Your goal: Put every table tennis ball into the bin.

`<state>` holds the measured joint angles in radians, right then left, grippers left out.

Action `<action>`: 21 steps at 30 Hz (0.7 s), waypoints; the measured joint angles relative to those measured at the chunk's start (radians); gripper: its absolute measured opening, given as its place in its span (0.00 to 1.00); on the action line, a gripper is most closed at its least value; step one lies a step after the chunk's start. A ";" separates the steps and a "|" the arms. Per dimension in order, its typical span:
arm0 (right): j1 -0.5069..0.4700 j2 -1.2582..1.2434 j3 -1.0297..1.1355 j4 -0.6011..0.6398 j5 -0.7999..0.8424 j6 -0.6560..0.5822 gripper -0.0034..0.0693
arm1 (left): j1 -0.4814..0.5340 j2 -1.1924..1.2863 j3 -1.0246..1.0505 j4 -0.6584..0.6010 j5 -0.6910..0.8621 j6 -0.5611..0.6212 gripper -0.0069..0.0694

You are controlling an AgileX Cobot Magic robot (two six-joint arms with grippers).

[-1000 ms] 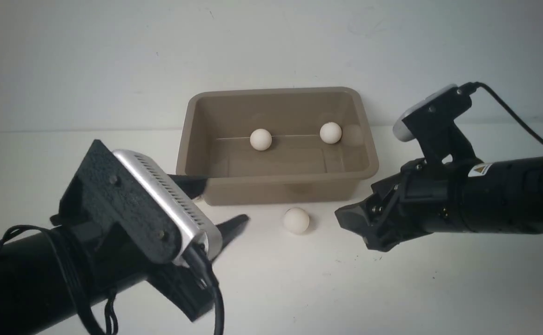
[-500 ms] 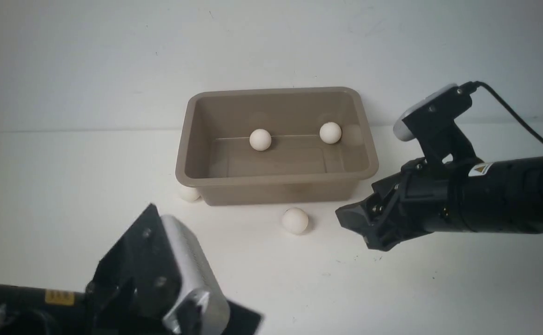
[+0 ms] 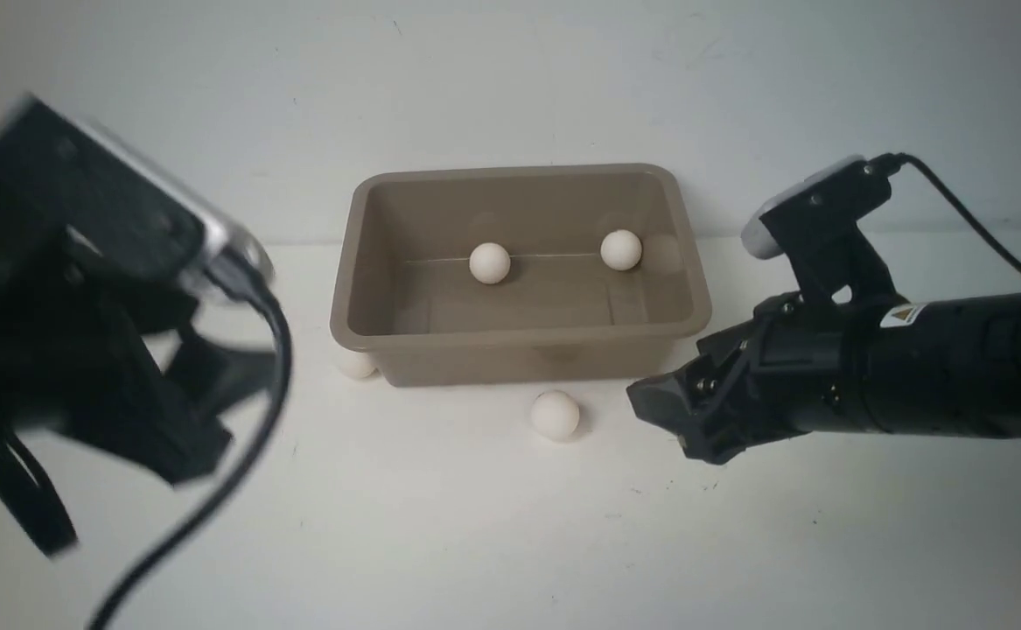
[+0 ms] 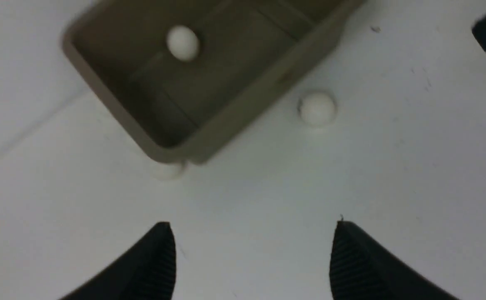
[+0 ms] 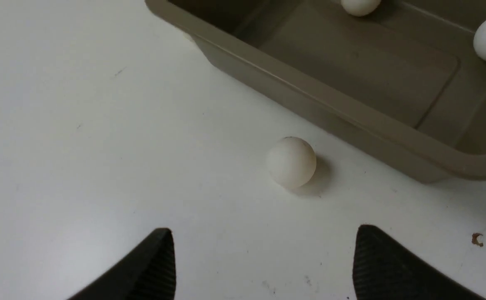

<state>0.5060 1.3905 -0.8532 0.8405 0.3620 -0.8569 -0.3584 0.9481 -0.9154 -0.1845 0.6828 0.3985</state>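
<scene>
My bin [image 3: 519,338] holds ball one [image 3: 489,262] and ball two [image 3: 621,249]; ball three [image 3: 555,414] lies before it, ball four [image 3: 353,366] at its front-left corner.

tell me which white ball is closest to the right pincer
The small matte white ball on the table before the grey-brown plastic bin; others sit inside it or by its left corner.

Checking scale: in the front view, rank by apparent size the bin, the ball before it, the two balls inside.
Bin
front ball, maybe only because nearer
left inside ball and right inside ball look alike
</scene>
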 joint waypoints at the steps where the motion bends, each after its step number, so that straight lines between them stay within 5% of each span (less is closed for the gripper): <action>1: 0.009 0.005 0.000 0.001 -0.019 0.000 0.75 | 0.012 -0.003 -0.015 0.017 -0.018 -0.002 0.68; 10: 0.141 0.107 0.001 0.071 -0.238 0.069 0.75 | 0.139 -0.005 -0.055 0.112 -0.084 -0.037 0.68; 21: 0.197 0.278 0.001 0.161 -0.419 0.077 0.75 | 0.145 -0.005 -0.055 0.132 -0.086 -0.044 0.68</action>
<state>0.7029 1.6688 -0.8522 1.0019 -0.0565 -0.7801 -0.2129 0.9430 -0.9708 -0.0525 0.5973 0.3548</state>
